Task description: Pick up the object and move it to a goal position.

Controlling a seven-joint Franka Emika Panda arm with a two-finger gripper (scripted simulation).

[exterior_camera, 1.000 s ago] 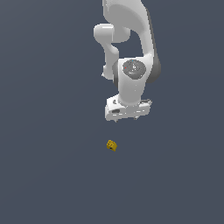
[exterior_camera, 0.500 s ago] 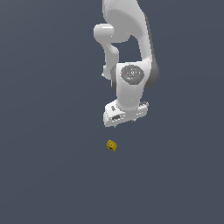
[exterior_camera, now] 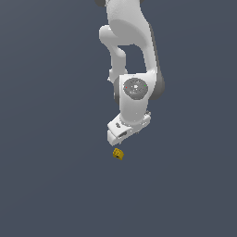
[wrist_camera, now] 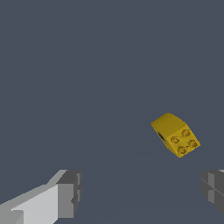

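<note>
The gripper [wrist_camera: 142, 192] hangs spread wide, empty, so its fingers can straddle the yellow studded brick [wrist_camera: 175, 134] lying just ahead, untouched.

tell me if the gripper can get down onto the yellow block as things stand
Probably yes. The gripper hangs just above the yellow block, apart from it. In the wrist view its fingers are spread wide, with the block lying free on the bare floor and nothing between them.

yellow chunk [exterior_camera: 118, 153] on plain grey floor [exterior_camera: 46, 185]
</note>
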